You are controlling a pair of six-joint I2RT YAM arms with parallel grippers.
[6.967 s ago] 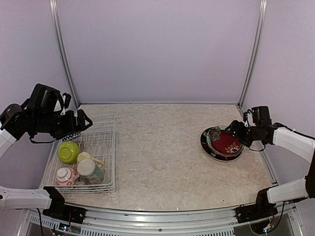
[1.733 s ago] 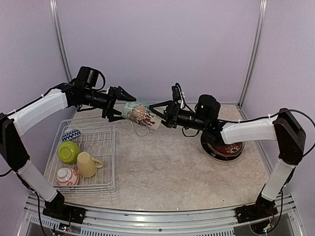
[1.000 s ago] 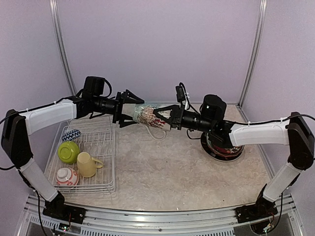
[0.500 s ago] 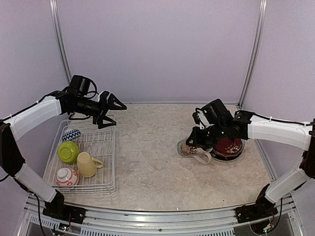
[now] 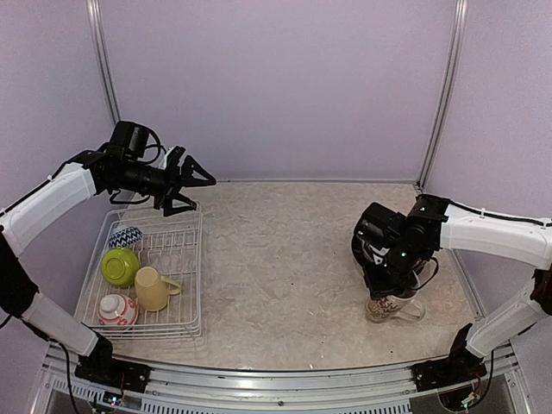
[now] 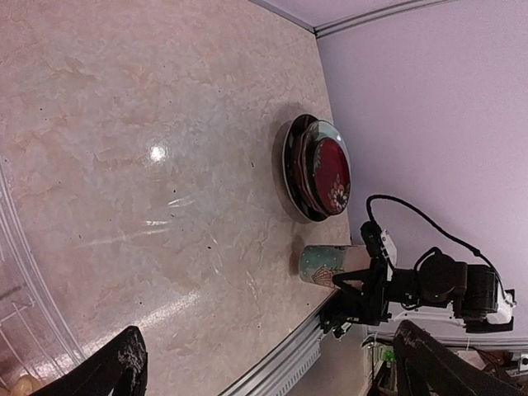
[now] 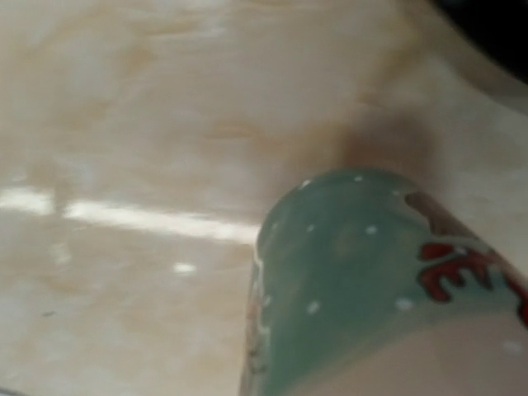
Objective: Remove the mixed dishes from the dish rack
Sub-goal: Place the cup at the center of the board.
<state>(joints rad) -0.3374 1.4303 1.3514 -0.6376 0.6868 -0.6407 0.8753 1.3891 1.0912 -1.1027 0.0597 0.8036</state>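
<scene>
My right gripper (image 5: 392, 291) is shut on the cream patterned mug (image 5: 390, 310), which it holds just above the table's front right. The right wrist view is filled by the mug's teal, white-dotted base (image 7: 355, 272) just over the tabletop; my own fingers do not show there. My left gripper (image 5: 195, 184) hangs open and empty above the far end of the white wire dish rack (image 5: 195, 285). In the rack sit a blue-white bowl (image 5: 126, 236), a lime-green bowl (image 5: 120, 266), a yellow mug (image 5: 153, 289) and a red-white bowl (image 5: 115, 309). The left wrist view shows the mug (image 6: 326, 264) in the right arm's grip.
A stack of plates with the dark red floral one on top (image 6: 318, 169) lies just behind the mug at the right; my right arm hides most of it from above. The table's front metal rail (image 5: 285, 379) runs close to the mug. Wall posts stand at both back corners.
My right arm has carried the mug from beside the plates toward the front right and lowered it. My left gripper has drawn back slightly to the left, still open.
</scene>
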